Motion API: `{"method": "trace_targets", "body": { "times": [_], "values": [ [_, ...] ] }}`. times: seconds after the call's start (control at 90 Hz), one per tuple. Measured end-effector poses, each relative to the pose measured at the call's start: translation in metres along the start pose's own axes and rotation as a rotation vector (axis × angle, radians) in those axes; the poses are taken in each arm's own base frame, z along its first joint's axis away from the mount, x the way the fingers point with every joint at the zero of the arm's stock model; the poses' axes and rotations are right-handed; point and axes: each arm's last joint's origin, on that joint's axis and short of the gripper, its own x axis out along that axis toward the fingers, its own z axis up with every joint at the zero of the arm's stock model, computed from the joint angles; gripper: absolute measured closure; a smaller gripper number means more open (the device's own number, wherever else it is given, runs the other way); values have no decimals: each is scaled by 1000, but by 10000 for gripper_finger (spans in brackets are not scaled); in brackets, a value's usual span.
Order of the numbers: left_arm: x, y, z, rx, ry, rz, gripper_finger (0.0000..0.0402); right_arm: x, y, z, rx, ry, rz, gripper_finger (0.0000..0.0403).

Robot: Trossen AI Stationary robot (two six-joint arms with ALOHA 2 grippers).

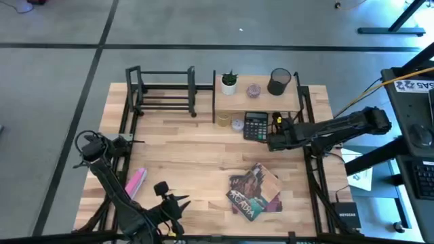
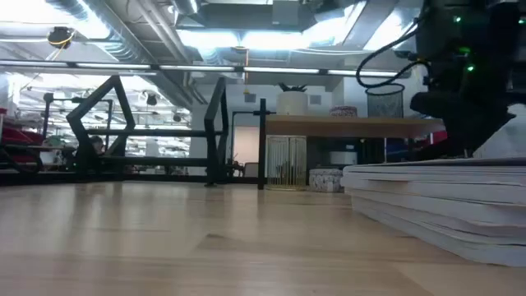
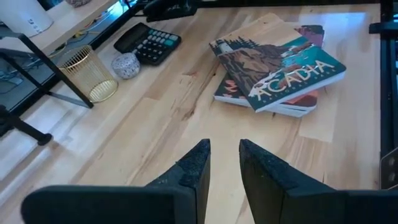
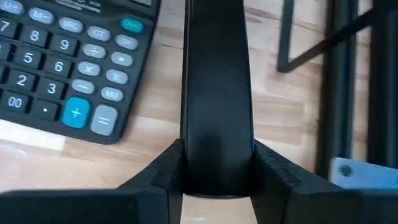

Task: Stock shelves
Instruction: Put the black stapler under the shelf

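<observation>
The two-level wooden shelf [image 1: 258, 102] stands at the far right, with a potted plant [image 1: 229, 82], a small jar and a mesh cup [image 1: 279, 80] on top. A gold cup [image 3: 93, 78], a small jar and a calculator [image 1: 255, 127] sit at its foot. The black bar rack [image 1: 163, 91] stands at the far left. My right gripper [image 4: 216, 180] is beside the calculator, shut on a black oblong object [image 4: 214, 81]. My left gripper [image 3: 224, 168] hovers near the front edge, open by a narrow gap with nothing in it. My right gripper pinches the black oblong object by its two long sides [image 4: 186, 155] between both fingers, at the end nearest the wrist. The object runs straight out ahead, along the fingers. Whether it rests on the table, I cannot tell.
A stack of books [image 1: 254, 192] lies at the near right and a pink item [image 1: 135, 181] at the near left. Bare wood [image 1: 196, 149] spreads across the table's middle. The shelf's black posts [image 4: 286, 37] stand close to my right gripper.
</observation>
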Motion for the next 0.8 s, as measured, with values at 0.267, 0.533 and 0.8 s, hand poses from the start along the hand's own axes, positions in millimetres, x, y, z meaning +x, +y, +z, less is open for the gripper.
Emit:
{"method": "trace_targets", "body": {
  "times": [0.267, 0.533, 0.8],
  "values": [
    [0, 0, 0, -3, -1, -1, 334, 12, 11, 2, 5, -16, 22, 292],
    [0, 0, 0, -4, -1, -1, 334, 13, 10, 4, 36, -12, 14, 292],
    [0, 0, 0, -6, -1, -3, 334, 17, 16, 12, 115, 13, 62, 291]
  ]
}}
